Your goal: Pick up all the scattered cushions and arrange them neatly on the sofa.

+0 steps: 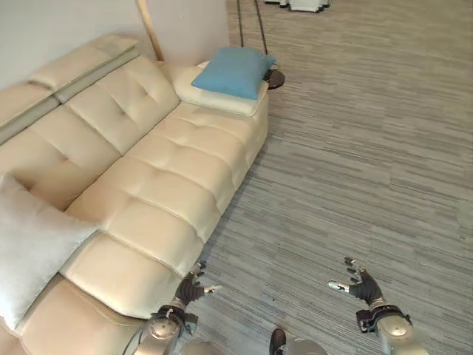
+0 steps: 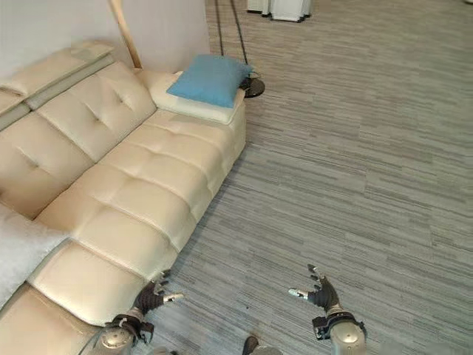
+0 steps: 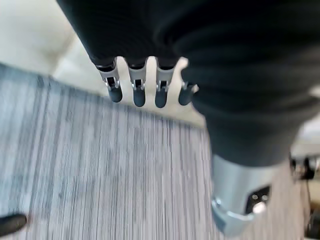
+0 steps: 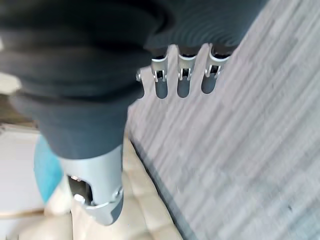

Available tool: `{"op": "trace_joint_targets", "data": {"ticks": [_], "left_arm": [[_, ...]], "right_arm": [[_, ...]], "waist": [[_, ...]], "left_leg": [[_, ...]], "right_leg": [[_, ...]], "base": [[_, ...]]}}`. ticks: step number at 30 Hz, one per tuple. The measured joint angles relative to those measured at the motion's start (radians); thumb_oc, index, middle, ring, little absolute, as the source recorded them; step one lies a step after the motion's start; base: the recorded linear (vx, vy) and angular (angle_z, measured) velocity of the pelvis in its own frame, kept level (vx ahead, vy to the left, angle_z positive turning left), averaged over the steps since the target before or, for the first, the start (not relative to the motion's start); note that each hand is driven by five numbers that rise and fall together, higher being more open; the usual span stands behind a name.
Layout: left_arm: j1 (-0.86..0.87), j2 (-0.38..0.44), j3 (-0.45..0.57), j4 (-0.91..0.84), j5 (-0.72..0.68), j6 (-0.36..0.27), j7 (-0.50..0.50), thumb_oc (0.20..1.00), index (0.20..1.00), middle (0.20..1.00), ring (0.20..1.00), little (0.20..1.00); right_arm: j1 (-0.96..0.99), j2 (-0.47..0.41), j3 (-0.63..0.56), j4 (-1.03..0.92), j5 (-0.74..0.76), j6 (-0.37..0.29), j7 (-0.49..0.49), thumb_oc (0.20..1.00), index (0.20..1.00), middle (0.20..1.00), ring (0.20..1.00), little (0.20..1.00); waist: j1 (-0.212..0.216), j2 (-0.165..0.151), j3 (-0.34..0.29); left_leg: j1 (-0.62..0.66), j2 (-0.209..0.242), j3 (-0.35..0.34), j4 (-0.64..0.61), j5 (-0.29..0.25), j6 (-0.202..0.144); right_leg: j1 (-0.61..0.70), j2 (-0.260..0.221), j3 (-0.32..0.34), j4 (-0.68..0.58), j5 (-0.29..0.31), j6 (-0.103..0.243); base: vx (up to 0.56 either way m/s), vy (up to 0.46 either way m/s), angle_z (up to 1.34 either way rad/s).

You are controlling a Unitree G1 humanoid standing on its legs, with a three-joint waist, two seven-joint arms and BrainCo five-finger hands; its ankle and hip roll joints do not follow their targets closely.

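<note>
This looks like a living room in a home. A long, soft cream sofa stands against a pale wall. A blue cushion sits on its far arm and a white cushion on its near end. The floor is grey striped carpet.

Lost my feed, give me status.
Left hand and right hand open, empty, over floor. Blue cushion on sofa armrest, grey cushion on seat. Nothing in the way.

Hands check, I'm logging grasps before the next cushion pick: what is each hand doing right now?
Left hand: open, holding nothing, by the sofa front.
Right hand: open, holding nothing, above the floor.
</note>
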Motion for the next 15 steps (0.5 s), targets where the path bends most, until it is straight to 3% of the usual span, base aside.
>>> {"op": "trace_joint_targets", "data": {"ticks": [3, 4, 5, 6, 7, 8, 9, 10, 11, 12, 13, 14, 15], "left_arm": [[0.014, 0.01, 0.006, 0.003, 0.0, 0.0, 0.0, 1.0, 1.0, 1.0, 1.0, 1.0], [0.01, 0.019, 0.007, 0.001, 0.001, 0.0, 0.0, 1.0, 1.0, 1.0, 1.0, 1.0], [0.011, 0.025, 0.007, 0.002, 0.001, 0.001, 0.0, 1.0, 1.0, 1.0, 1.0, 1.0], [0.013, 0.027, 0.007, 0.004, 0.001, 0.002, 0.0, 1.0, 1.0, 1.0, 1.0, 1.0], [0.019, 0.005, 0.009, 0.019, 0.002, 0.005, 0.0, 1.0, 1.0, 1.0, 1.0, 1.0], [0.042, -0.008, 0.022, 0.016, 0.002, 0.009, 0.001, 1.0, 1.0, 1.0, 1.0, 1.0], [0.033, 0.017, 0.034, 0.024, 0.001, 0.015, 0.001, 1.0, 1.0, 1.0, 1.0, 1.0], [0.018, 0.025, 0.055, 0.029, 0.0, 0.015, 0.006, 1.0, 1.0, 1.0, 1.0, 1.0], [0.013, 0.029, 0.059, 0.031, 0.0, 0.015, 0.009, 1.0, 1.0, 1.0, 1.0, 1.0], [0.007, 0.023, 0.079, 0.044, 0.0, 0.016, 0.009, 1.0, 1.0, 1.0, 1.0, 1.0], [0.004, 0.014, 0.079, 0.058, 0.001, 0.023, 0.009, 1.0, 1.0, 1.0, 1.0, 1.0], [0.024, 0.005, 0.076, 0.058, 0.001, 0.025, 0.008, 1.0, 1.0, 1.0, 1.0, 1.0], [0.032, 0.023, 0.072, 0.06, 0.001, 0.026, 0.008, 1.0, 1.0, 1.0, 1.0, 1.0]], "right_arm": [[0.01, 0.009, 0.039, 0.009, -0.001, 0.0, 0.0, 1.0, 1.0, 1.0, 1.0, 1.0], [0.005, 0.022, 0.039, 0.022, -0.001, -0.001, -0.003, 1.0, 1.0, 1.0, 1.0, 1.0], [0.005, 0.03, 0.041, 0.032, -0.001, -0.001, -0.003, 1.0, 1.0, 1.0, 1.0, 1.0], [0.0, 0.041, 0.042, 0.055, -0.001, -0.002, -0.003, 1.0, 1.0, 1.0, 1.0, 1.0], [-0.003, 0.034, 0.041, 0.074, -0.001, -0.002, -0.004, 1.0, 1.0, 1.0, 1.0, 1.0], [0.001, 0.005, 0.054, 0.053, -0.001, 0.0, -0.003, 1.0, 1.0, 1.0, 1.0, 1.0], [-0.006, 0.025, 0.065, 0.056, -0.001, 0.003, -0.005, 1.0, 1.0, 1.0, 1.0, 1.0], [-0.016, 0.042, 0.069, 0.058, -0.001, 0.0, -0.005, 1.0, 1.0, 1.0, 1.0, 1.0], [-0.026, 0.049, 0.069, 0.059, -0.001, 0.0, -0.005, 1.0, 1.0, 1.0, 1.0, 1.0], [-0.057, 0.054, 0.068, 0.065, -0.002, -0.001, -0.002, 1.0, 1.0, 1.0, 1.0, 1.0], [-0.053, 0.055, 0.057, 0.068, -0.002, -0.001, -0.003, 1.0, 1.0, 1.0, 1.0, 1.0], [-0.04, 0.047, 0.052, 0.065, -0.003, -0.002, -0.003, 1.0, 1.0, 1.0, 1.0, 1.0], [-0.018, 0.065, 0.053, 0.058, -0.01, 0.0, -0.004, 1.0, 1.0, 1.0, 1.0, 1.0]], "waist": [[0.012, -0.021, 0.003], [0.02, -0.034, 0.01], [0.031, -0.049, 0.017], [0.04, -0.054, 0.024], [0.038, 0.002, 0.04], [0.082, 0.005, 0.03], [0.081, -0.013, 0.027], [0.09, -0.058, 0.039], [0.097, -0.071, 0.041], [0.117, -0.071, 0.051], [0.105, -0.056, 0.059], [0.103, -0.006, 0.047], [0.101, -0.011, 0.041]], "left_leg": [[-0.004, -0.066, 0.007, -0.198, -0.001, 0.018], [-0.014, -0.096, 0.012, -0.281, 0.017, 0.044], [-0.026, -0.118, 0.009, -0.315, 0.029, 0.062], [-0.035, -0.142, 0.004, -0.335, 0.043, 0.083], [-0.047, -0.119, -0.031, -0.337, 0.045, 0.099], [-0.067, -0.097, -0.015, -0.31, 0.06, 0.081], [-0.083, -0.158, -0.018, -0.323, 0.073, 0.098], [-0.105, -0.213, -0.015, -0.323, 0.083, 0.114], [-0.123, -0.233, -0.011, -0.321, 0.084, 0.117], [-0.152, -0.234, 0.04, -0.291, 0.061, 0.156], [-0.142, -0.22, 0.1, -0.266, 0.041, 0.225], [-0.091, -0.201, 0.098, -0.296, 0.025, 0.293], [-0.055, -0.195, 0.075, -0.294, 0.109, 0.357]], "right_leg": [[0.093, 0.06, 0.007, -0.08, -0.006, 0.009], [0.12, 0.084, 0.016, -0.099, -0.008, 0.017], [0.131, 0.093, 0.035, -0.099, -0.025, 0.053], [0.139, 0.101, 0.046, -0.079, -0.071, 0.171], [0.12, 0.118, 0.028, 0.017, -0.182, 0.27], [0.137, 0.133, 0.049, -0.002, -0.125, 0.04], [0.188, 0.142, 0.045, -0.046, -0.122, 0.035], [0.213, 0.13, 0.077, -0.06, -0.127, 0.044], [0.219, 0.128, 0.098, -0.065, -0.128, 0.047], [0.23, 0.148, 0.144, -0.054, -0.128, 0.049], [0.266, 0.17, 0.17, -0.042, -0.133, 0.057], [0.289, 0.221, 0.183, 0.002, -0.142, 0.072], [0.295, 0.236, 0.185, 0.086, -0.152, 0.099]], "base": [[0.28, -0.044, -0.42], [0.38, 0.004, -0.4], [0.29, 0.011, -0.46], [0.31, 0.027, -0.45], [0.22, 0.032, -0.98], [0.46, 0.086, -0.93], [0.6, 0.141, -0.98], [0.81, 0.263, -0.4], [0.56, 0.209, -0.67], [0.56, 0.26, -0.6], [0.36, 0.191, -0.56], [0.35, 0.191, -0.23], [0.22, 0.145, -0.13]]}}
